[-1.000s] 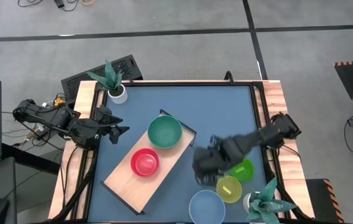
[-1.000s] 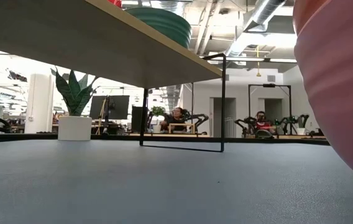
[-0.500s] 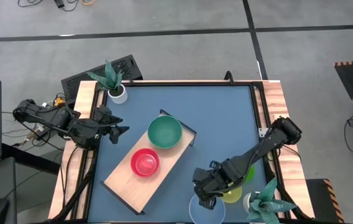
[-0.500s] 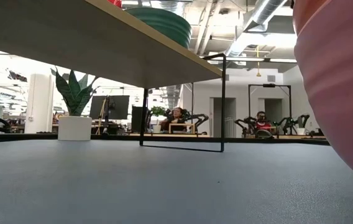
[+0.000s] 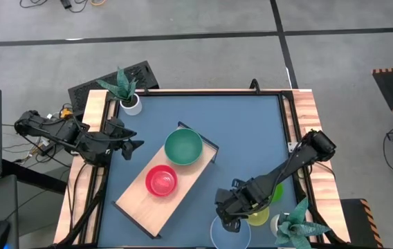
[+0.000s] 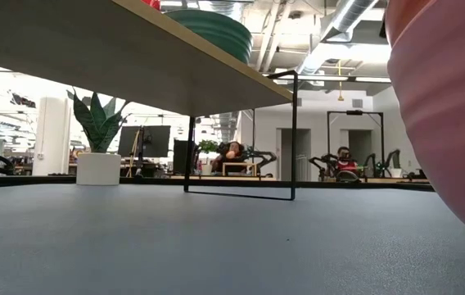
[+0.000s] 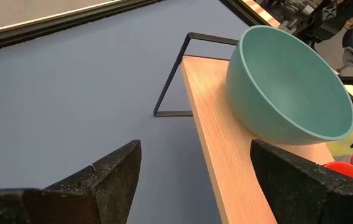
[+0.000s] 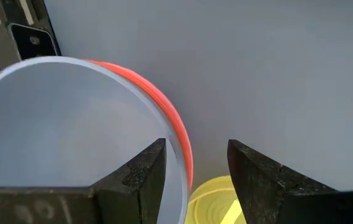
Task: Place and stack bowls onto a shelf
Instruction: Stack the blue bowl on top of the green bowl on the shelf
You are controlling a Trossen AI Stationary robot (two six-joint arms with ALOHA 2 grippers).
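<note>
My right gripper is open over the pale blue bowl at the table's near edge. One finger stands inside its rim and one outside, with no touch showing. The blue bowl sits nested in a pink bowl. The light-wood shelf lies slantwise mid-table, with a teal bowl and a red bowl resting on it. My left gripper is open and empty at the table's left edge.
A yellow-green bowl and a lime bowl sit right of the blue bowl. White pots with spiky plants stand at the far left corner and the near right corner. Blue tabletop shows beyond the shelf.
My right gripper has gone toward the table's near edge and down, from beside the lime bowl to over the blue bowl's rim, then has kept moving slowly. The bowls have kept their places.
</note>
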